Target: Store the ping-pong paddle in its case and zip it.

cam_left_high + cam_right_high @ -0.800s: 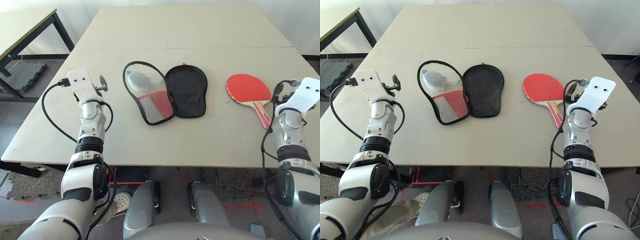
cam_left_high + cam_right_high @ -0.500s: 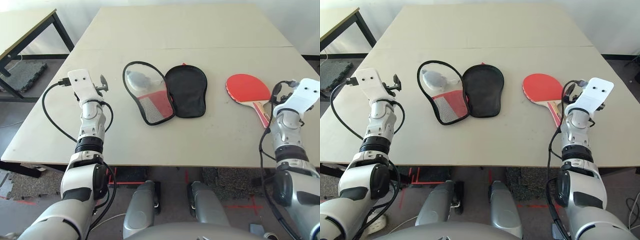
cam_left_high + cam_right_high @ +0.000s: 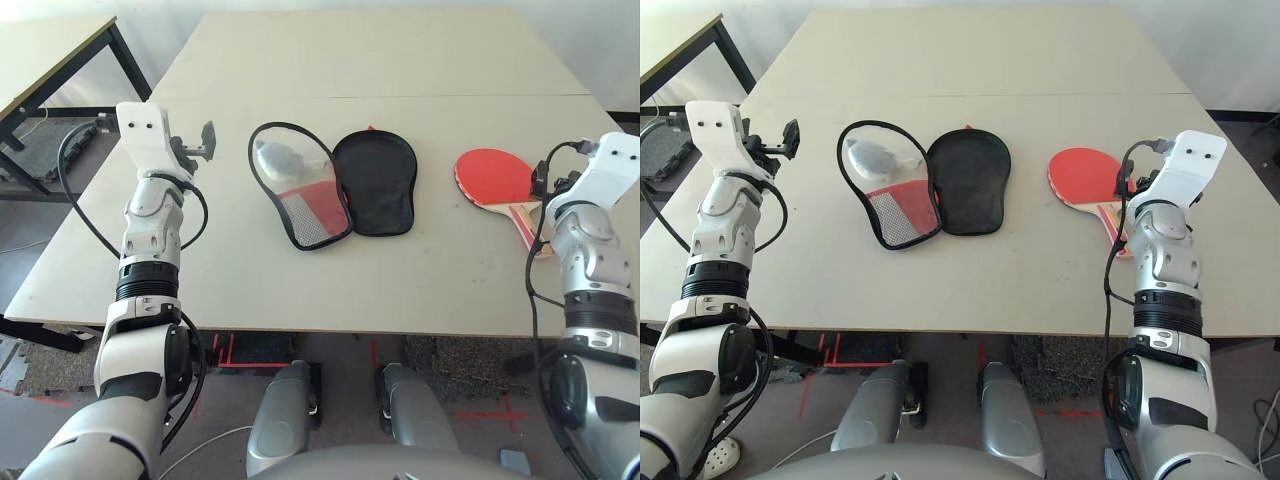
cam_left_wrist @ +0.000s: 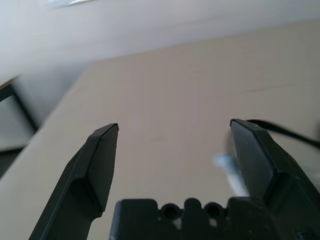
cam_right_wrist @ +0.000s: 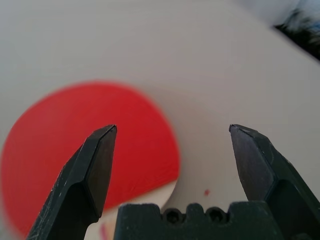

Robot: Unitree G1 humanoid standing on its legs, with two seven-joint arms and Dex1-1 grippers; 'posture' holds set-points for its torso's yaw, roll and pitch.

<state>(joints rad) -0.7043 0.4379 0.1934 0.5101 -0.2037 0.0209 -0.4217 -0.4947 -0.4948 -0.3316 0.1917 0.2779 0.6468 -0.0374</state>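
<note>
Nothing of the task is done yet, as far as the views show. Nearest, the right gripper hangs with its fingers spread wide and empty above the ping-pong paddle, which lies bare on the table at the robot's right. The left gripper, likewise wide and empty, is raised left of the case. Mid-table, the case lies unzipped and splayed open, well apart from the paddle. Picking up, inserting and zipping all remain.
</note>
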